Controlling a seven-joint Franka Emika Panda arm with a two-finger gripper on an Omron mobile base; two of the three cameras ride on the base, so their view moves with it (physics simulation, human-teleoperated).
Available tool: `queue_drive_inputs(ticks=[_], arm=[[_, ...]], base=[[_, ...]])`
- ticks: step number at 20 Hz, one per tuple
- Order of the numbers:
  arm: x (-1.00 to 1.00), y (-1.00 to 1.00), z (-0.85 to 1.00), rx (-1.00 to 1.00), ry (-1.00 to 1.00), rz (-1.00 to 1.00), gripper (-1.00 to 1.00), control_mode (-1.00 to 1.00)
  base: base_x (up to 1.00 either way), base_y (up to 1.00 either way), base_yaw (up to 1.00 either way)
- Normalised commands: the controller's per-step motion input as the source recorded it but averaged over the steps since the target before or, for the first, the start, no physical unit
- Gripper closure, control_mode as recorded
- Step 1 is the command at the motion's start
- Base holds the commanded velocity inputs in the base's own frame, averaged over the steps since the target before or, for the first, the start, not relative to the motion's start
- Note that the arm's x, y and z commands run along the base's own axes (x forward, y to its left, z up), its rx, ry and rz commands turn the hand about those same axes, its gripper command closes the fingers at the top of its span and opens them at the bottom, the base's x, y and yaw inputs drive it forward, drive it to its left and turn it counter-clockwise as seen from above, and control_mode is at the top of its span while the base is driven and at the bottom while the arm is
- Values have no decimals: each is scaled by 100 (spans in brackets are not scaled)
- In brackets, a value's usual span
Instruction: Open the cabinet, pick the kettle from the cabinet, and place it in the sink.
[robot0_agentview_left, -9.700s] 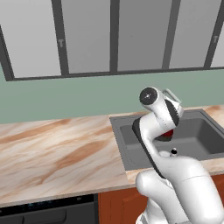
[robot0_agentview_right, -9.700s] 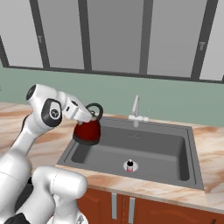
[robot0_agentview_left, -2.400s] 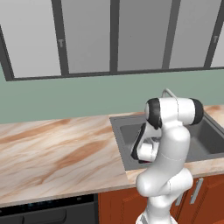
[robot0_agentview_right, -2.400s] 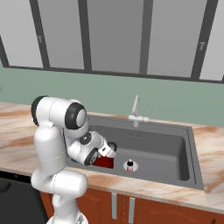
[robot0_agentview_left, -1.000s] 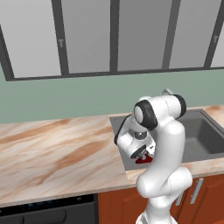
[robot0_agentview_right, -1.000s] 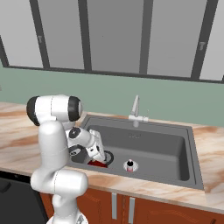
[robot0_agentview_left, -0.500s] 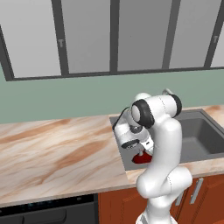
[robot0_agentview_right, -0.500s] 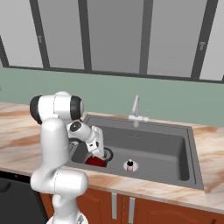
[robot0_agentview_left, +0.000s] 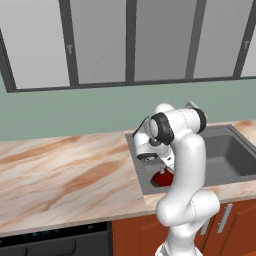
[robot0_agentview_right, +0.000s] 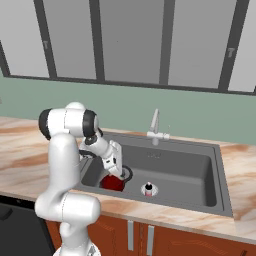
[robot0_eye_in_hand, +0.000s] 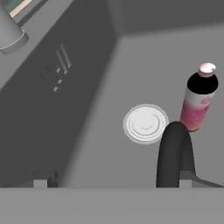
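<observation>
A small dark red kettle (robot0_agentview_right: 113, 182) sits in the dark grey sink (robot0_agentview_right: 190, 175); the gripper (robot0_agentview_right: 121, 173) hovers just above, jaws spread wide.

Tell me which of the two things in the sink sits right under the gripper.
The dark red kettle, by the left wall below the open gripper; the small pink bottle stands apart beside the drain.

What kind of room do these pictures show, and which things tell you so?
It is most likely a kitchen. A dark grey sink with a faucet is set into a marbled countertop, wall cabinets hang above, and a red kettle stands in the basin.
</observation>
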Motion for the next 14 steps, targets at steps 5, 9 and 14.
queue_drive_inputs(ticks=[5,9,14], arm=[[2,-8,-4,-4,-7,-1,-100,-100],[5,-16,1,-13,-6,-3,-100,-100],[0,-15,-9,-18,-1,-3,-100,-100]], base=[[0,0,0],[0,0,0],[0,0,0]])
